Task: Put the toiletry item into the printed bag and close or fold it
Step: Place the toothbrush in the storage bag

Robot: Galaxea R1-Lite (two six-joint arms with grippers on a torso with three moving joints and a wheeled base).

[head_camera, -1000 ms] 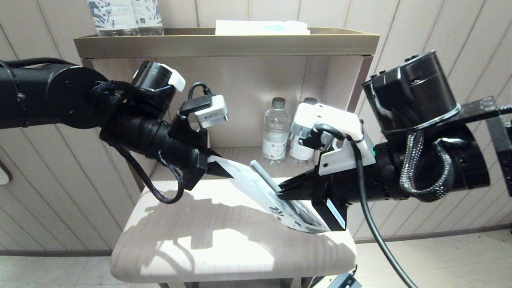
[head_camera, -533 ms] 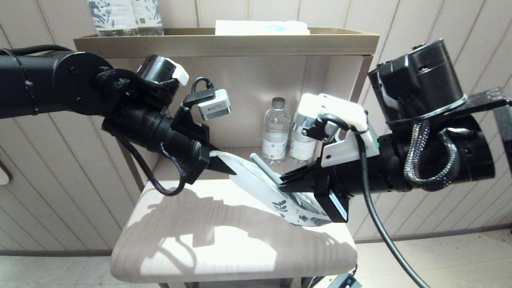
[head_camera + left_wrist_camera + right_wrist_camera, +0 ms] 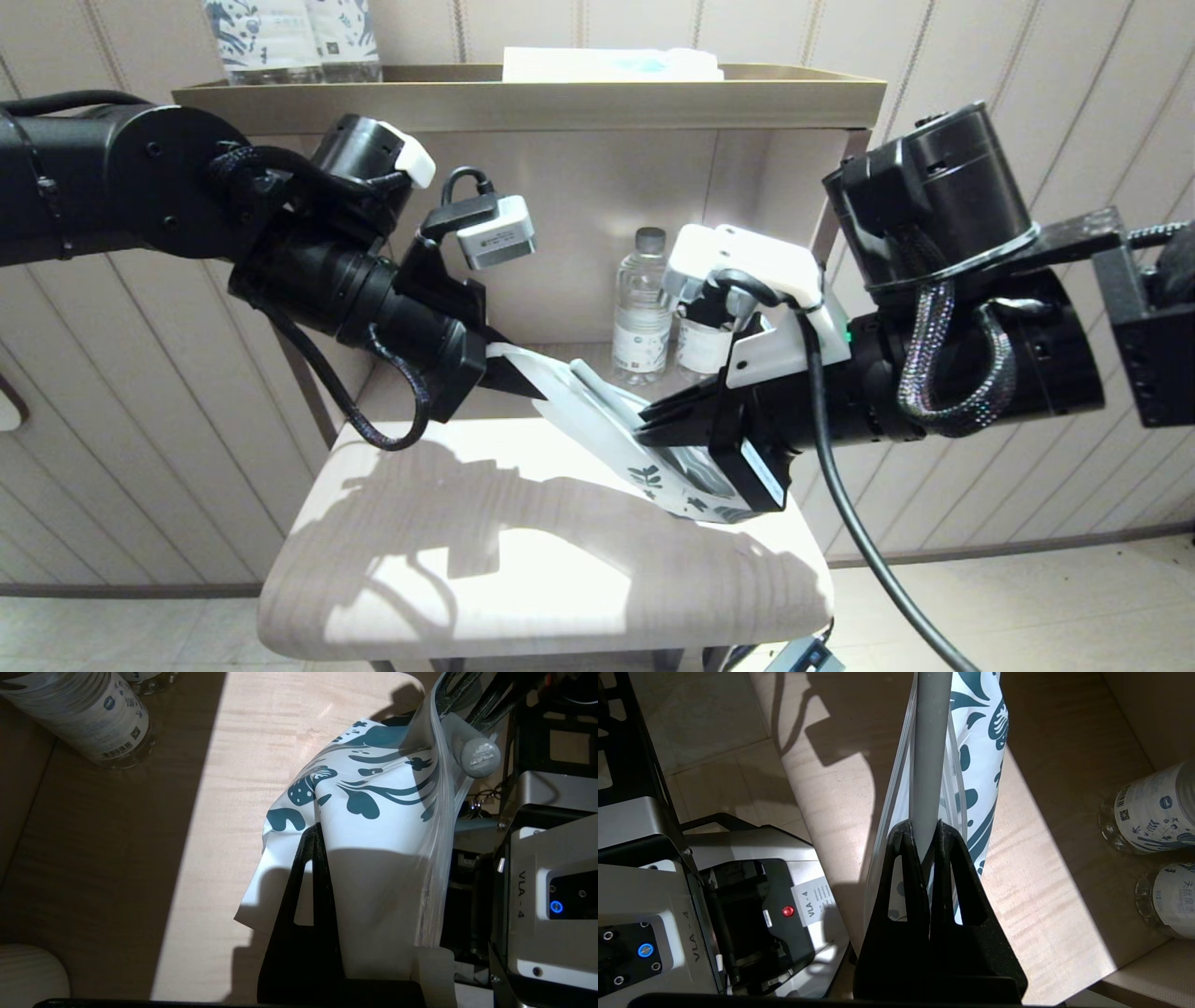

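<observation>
The printed bag (image 3: 658, 471) hangs slanted above the wooden seat, its leaf print at the low end. My left gripper (image 3: 523, 381) is shut on its upper plain end; in the left wrist view one black finger (image 3: 312, 872) lies across the white bag (image 3: 378, 826). My right gripper (image 3: 646, 431) is shut on the grey-white toothbrush (image 3: 605, 394). Its handle (image 3: 927, 756) runs from my right gripper (image 3: 927, 828) between the clear zip edges of the bag (image 3: 987, 742). The toothbrush's rounded end (image 3: 479, 758) shows at the bag's open edge.
Two clear water bottles (image 3: 642, 317) (image 3: 702, 347) stand in the shelf niche behind the bag. On the top shelf are blue-patterned bottles (image 3: 291, 37) and a white and light blue packet (image 3: 611, 63). The pale wooden seat (image 3: 448, 569) lies below; the robot's base (image 3: 649, 868) is beside it.
My right gripper has moved left, sliding the toothbrush further along into the bag. The left gripper has lifted its end slightly, and the bag now bends more.
</observation>
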